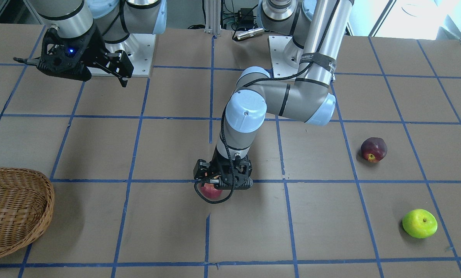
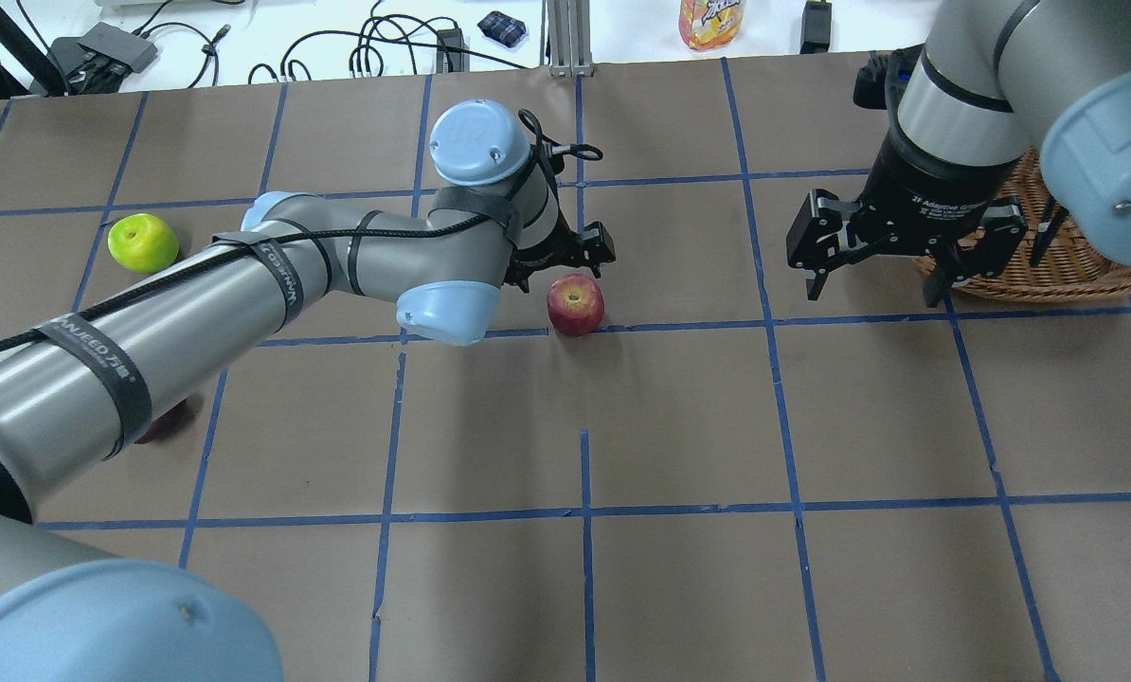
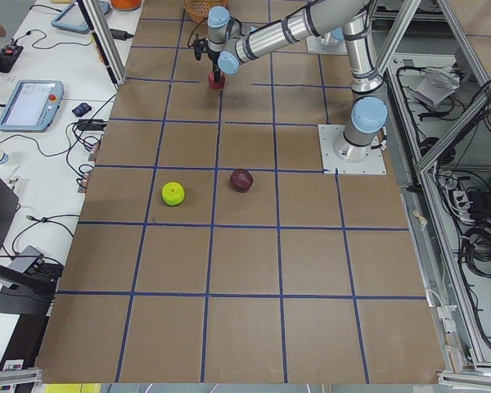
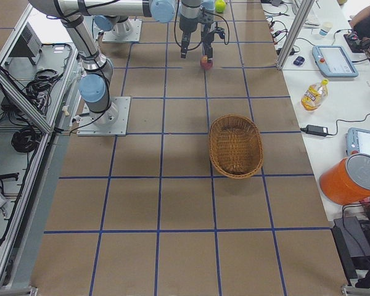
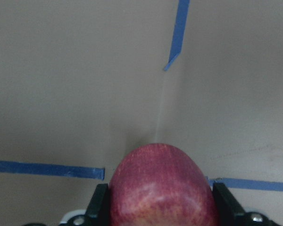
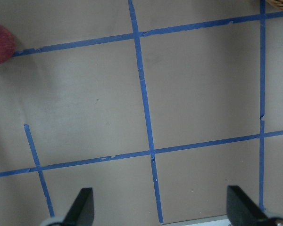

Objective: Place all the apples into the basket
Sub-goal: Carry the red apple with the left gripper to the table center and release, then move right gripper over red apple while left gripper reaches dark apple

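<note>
My left gripper (image 1: 217,187) is open at the red apple (image 1: 211,191) at mid-table, low over the table or on it. In the left wrist view the apple (image 5: 162,188) fills the gap between both fingers (image 5: 100,203). The dark maroon apple (image 1: 373,149) and the lime green apple (image 1: 419,223) lie on the table on my left side. In the overhead view my left arm mostly hides the maroon one (image 2: 163,421). My right gripper (image 2: 870,289) is open and empty, raised beside the wicker basket (image 2: 1077,256). The basket (image 1: 14,208) holds nothing.
The table is brown board with a blue tape grid. Both arm base plates (image 1: 280,50) stand at the robot's edge. A bottle (image 2: 710,21) and cables lie on the bench beyond the far edge. My left arm (image 2: 272,284) stretches across the left half of the table.
</note>
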